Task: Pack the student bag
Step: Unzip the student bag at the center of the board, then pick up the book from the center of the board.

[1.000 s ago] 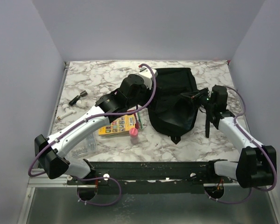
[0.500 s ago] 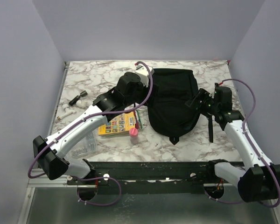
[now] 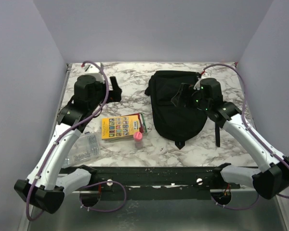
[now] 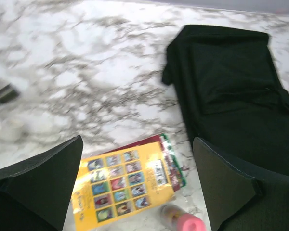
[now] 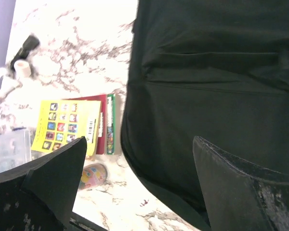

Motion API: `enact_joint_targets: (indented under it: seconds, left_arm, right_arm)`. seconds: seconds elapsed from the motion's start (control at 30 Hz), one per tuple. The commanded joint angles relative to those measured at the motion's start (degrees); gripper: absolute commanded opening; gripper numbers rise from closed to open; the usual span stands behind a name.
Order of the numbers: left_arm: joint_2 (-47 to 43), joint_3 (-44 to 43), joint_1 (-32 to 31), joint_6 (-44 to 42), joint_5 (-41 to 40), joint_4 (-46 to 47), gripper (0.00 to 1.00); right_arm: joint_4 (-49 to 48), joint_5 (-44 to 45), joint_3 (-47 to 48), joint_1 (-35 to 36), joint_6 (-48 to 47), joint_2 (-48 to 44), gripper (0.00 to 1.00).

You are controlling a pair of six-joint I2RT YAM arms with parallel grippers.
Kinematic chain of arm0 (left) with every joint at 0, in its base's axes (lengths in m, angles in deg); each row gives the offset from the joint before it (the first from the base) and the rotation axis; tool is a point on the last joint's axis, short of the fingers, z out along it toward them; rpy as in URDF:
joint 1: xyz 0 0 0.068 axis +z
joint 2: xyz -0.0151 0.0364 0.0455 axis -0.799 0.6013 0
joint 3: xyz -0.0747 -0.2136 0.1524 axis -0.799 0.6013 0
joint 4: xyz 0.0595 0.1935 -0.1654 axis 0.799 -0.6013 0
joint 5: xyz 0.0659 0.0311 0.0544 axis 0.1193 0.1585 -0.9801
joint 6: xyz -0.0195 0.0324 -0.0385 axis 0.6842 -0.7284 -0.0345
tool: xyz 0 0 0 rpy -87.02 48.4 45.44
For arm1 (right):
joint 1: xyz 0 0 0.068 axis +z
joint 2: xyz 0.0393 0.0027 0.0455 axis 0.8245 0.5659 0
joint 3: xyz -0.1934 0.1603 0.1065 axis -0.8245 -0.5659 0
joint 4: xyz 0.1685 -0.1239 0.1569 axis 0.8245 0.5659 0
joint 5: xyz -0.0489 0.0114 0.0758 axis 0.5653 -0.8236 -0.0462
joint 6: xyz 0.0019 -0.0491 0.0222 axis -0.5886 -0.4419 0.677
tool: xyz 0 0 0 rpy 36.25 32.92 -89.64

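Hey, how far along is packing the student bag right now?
Done: nothing visibly; the student bag lies flat on the table, its inside hidden. In hand: nothing; the left gripper and right gripper are both open and empty, the right one over the bag. Left: the yellow book, the pink-capped bottle and the clear container lie outside beside the bag, to be loaded.
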Motion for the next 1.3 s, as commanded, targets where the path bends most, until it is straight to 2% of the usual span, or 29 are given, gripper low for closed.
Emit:
enact_joint_targets:
  seconds: [0.0, 0.17, 0.27, 0.37, 0.53, 0.7, 0.87, 1.1, 1.27]
  left_arm:
    - [-3.57, 8.91, 13.45, 6.24, 10.84, -6.41, 0.99]
    - [3.21, 14.32, 25.22, 8.07, 19.59, -8.13, 0.99]
    - [9.75, 14.50, 31.39, 8.92, 24.70, -9.03, 0.99]
    - [17.96, 13.12, 33.93, 8.76, 24.24, -8.51, 0.98]
    - [28.07, 10.04, 34.65, 10.03, 28.12, -7.65, 0.92]
    - [31.75, 10.34, 34.62, 9.35, 31.17, -6.21, 0.87]
    - [31.81, 11.68, 34.38, 9.72, 31.68, -6.14, 0.85]
    - [29.11, 15.05, 34.15, 10.07, 36.78, -5.15, 0.83]
    - [24.38, 16.24, 32.28, 9.32, 36.07, -4.91, 0.72]
  right_arm:
    - [-10.44, -10.00, 0.83, 5.84, 2.09, 8.77, 0.94]
    - [-22.74, -20.50, 4.18, 16.65, 8.37, 21.68, 0.91]
    - [-29.18, -22.79, 3.83, 17.80, 13.67, 27.08, 0.83]
    - [-32.07, -23.24, 3.23, 17.84, 15.73, 31.40, 0.80]
    - [-33.59, -20.77, 2.06, 17.85, 16.52, 35.40, 0.79]
    - [-34.62, -20.17, 1.90, 17.85, 17.06, 38.73, 0.77]
    - [-36.37, -17.47, 0.03, 17.82, 18.91, 40.86, 0.77]
    - [-39.48, -20.40, 0.48, 17.72, 21.44, 47.25, 0.77]
    - [-41.35, -19.62, -1.30, 17.76, 22.62, 47.07, 0.77]
